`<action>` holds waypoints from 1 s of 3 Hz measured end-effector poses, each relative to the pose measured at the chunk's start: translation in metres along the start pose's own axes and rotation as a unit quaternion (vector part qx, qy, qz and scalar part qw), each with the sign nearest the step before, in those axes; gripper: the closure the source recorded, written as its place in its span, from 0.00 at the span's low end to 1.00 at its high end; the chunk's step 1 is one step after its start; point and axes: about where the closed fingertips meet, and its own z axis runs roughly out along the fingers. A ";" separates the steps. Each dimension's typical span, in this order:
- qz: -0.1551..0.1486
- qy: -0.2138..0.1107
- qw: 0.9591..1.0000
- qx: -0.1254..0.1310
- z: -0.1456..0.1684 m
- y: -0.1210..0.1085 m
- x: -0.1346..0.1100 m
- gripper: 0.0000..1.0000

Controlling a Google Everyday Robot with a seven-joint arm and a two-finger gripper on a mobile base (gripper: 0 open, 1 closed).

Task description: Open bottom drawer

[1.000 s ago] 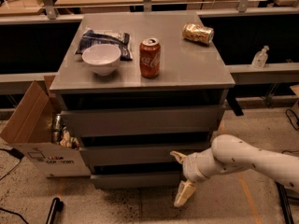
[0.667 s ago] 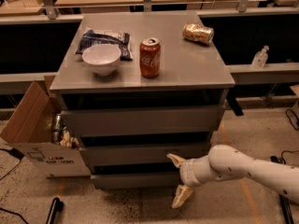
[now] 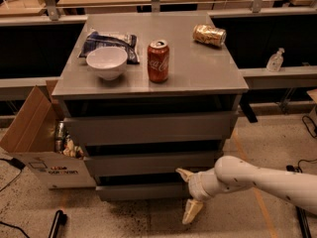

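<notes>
Camera view: pincer [image 3: 188, 192] was held spread wide at the right end of the bottom drawer [image 3: 141, 192]; nothing was gripped, and the pull was left undone.

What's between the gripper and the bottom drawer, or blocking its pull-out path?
Nothing visible. The gripper is at the right end of the bottom drawer front, open, with no object between them. The floor in front of the drawer shows no obstacle. The cardboard box sits beside the cabinet, left in the picture.

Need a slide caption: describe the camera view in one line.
Open gripper at the right end of the bottom drawer, below a bowl and cola can.
</notes>
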 end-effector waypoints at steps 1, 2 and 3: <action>-0.009 0.037 0.997 -0.062 0.066 0.016 0.046 0.00; -0.009 0.037 0.997 -0.062 0.066 0.016 0.046 0.00; -0.023 0.037 0.997 -0.067 0.084 0.012 0.056 0.00</action>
